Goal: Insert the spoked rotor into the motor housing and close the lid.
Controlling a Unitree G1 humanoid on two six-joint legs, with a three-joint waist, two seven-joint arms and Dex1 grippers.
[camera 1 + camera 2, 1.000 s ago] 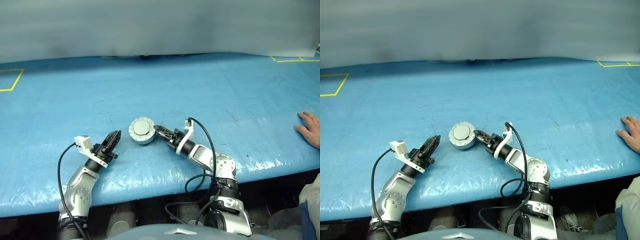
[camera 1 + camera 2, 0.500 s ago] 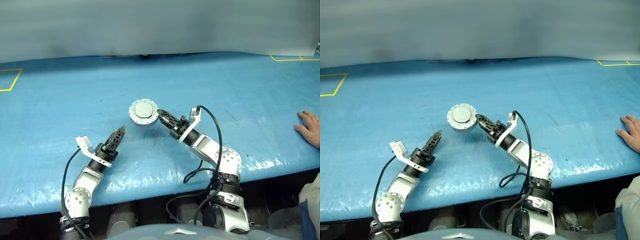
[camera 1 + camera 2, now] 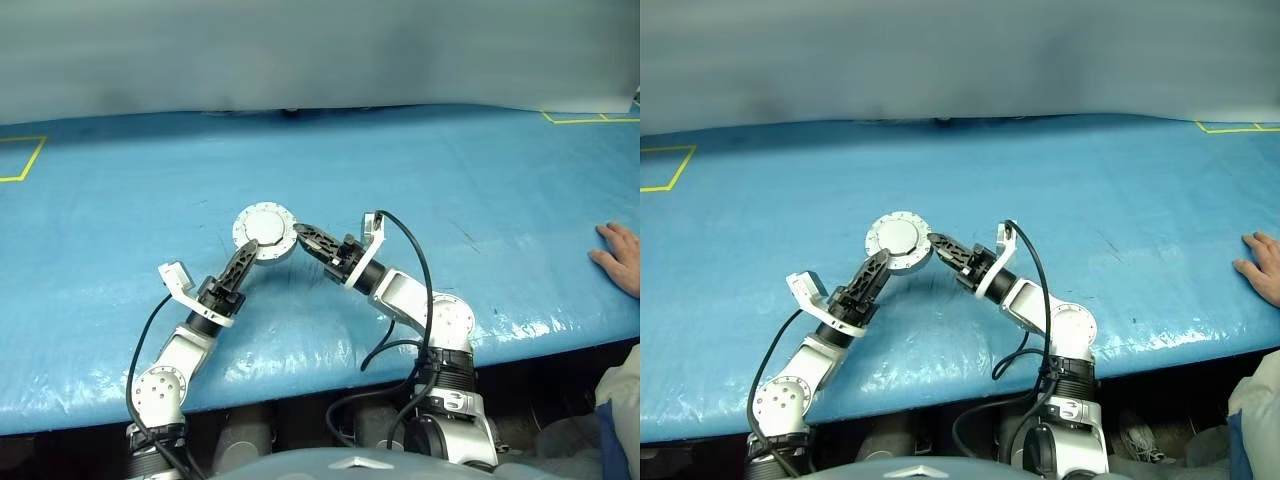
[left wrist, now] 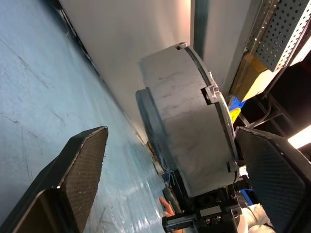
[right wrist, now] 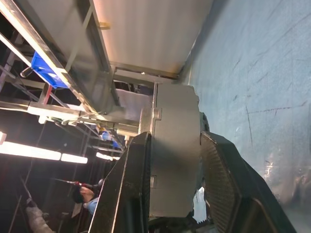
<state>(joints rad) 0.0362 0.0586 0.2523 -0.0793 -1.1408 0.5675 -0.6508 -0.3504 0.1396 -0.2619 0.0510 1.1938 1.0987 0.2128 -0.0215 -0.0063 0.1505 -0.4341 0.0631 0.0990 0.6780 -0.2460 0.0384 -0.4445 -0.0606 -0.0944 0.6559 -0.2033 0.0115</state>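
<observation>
The motor housing (image 3: 265,233) is a round silver unit held clear of the blue table, tilted so its smooth face with a raised centre faces the head camera. No windings show, and I cannot tell the lid apart from the body. My right gripper (image 3: 297,237) is shut on its rim from the right; the housing (image 5: 175,145) sits between the fingers (image 5: 138,184). My left gripper (image 3: 243,262) is open just below and left of the housing (image 4: 189,126), not touching it. The spoked rotor is hidden.
A blue plastic sheet covers the table (image 3: 450,170). A person's hand (image 3: 622,255) rests on it at the far right edge. Yellow tape marks sit at the far left (image 3: 20,160) and far right corner (image 3: 585,119).
The right gripper has lifted the housing off the table and carried it to the left. The left gripper has opened, rolled and risen toward the housing.
</observation>
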